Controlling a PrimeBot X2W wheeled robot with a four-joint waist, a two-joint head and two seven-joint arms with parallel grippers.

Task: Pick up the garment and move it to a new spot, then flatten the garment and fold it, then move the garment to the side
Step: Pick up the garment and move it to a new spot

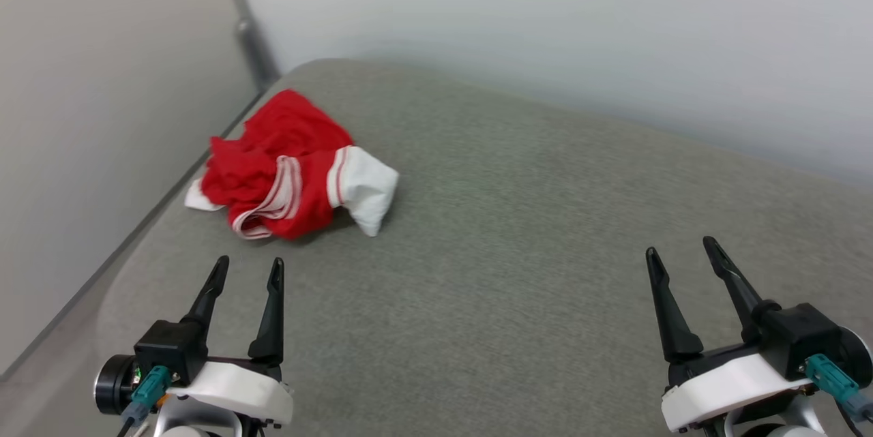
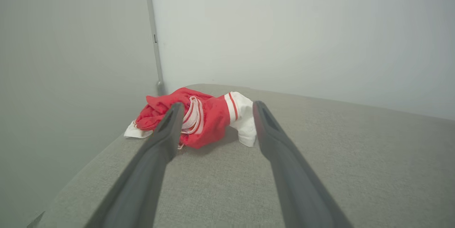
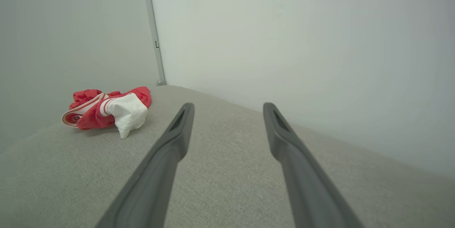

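Pale walls (image 1: 545, 28) meet behind a grey cloth-topped bench (image 1: 518, 239). The garment (image 1: 286, 164) lies crumpled near its far left corner, red with a white sleeve (image 1: 365, 185) showing. Your left claw (image 1: 249, 262) hangs released just short of it; your right claw (image 1: 680, 246) (equally spread) sits well apart. Lead left, and pinch a raised red fold.

Garment (image 1: 273, 171) crumpled: most cloth buried in own folds. Left wrist view: finger (image 2: 167, 128) of left gripper (image 2: 217, 105) covers part of garment. Head view: bases of left gripper and right gripper (image 1: 680, 246) cut off at bottom edge.
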